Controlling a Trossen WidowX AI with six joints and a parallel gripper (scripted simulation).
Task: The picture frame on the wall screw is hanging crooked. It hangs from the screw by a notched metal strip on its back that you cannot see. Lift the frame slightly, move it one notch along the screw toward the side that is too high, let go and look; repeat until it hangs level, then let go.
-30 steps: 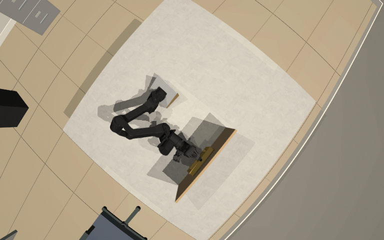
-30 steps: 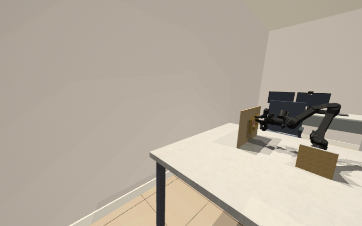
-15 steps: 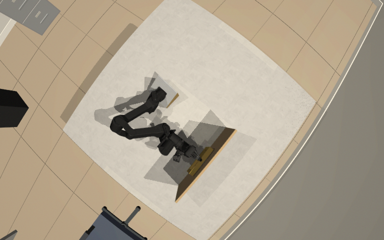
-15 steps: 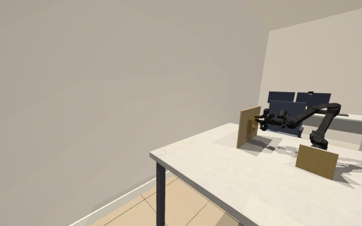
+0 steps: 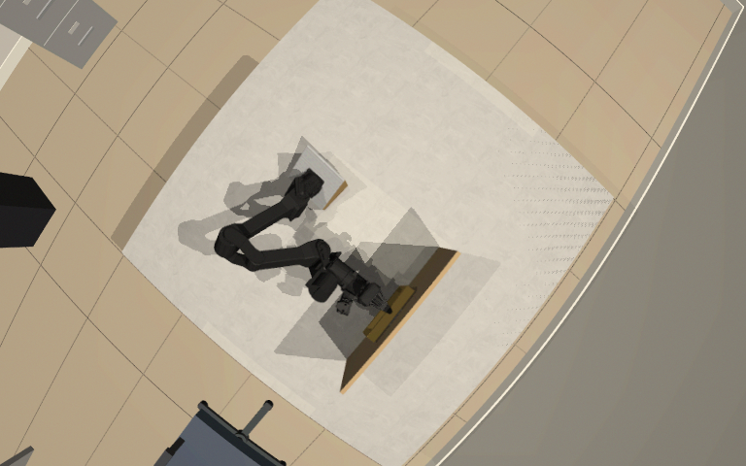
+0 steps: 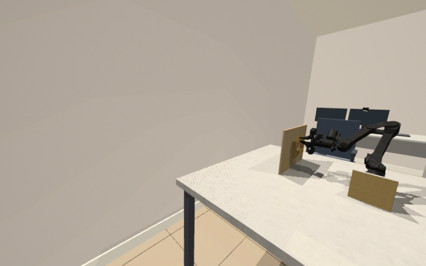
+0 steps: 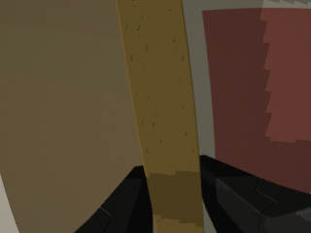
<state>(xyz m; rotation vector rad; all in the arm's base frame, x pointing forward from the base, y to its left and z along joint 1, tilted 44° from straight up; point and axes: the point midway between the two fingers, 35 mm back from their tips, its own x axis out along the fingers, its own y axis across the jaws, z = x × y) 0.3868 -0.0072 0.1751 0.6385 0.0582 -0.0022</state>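
- Your gripper [image 7: 174,204] was clamped on the frame [image 7: 158,91], one black finger [image 7: 123,214] above and one below its tan top bar.
- Frame hung on the upright board [image 6: 288,150], well in from the bench [image 6: 251,194] edges, nearer the far side in the exterior view.
- Frame's bar ran slightly tilted in the wrist view; a red picture [image 7: 259,84] sat inside a grey mat.
- Your arm [image 5: 275,255] reached across from its base to the board.
- A second, smaller board [image 6: 372,189] stood apart, close to the arm's base.
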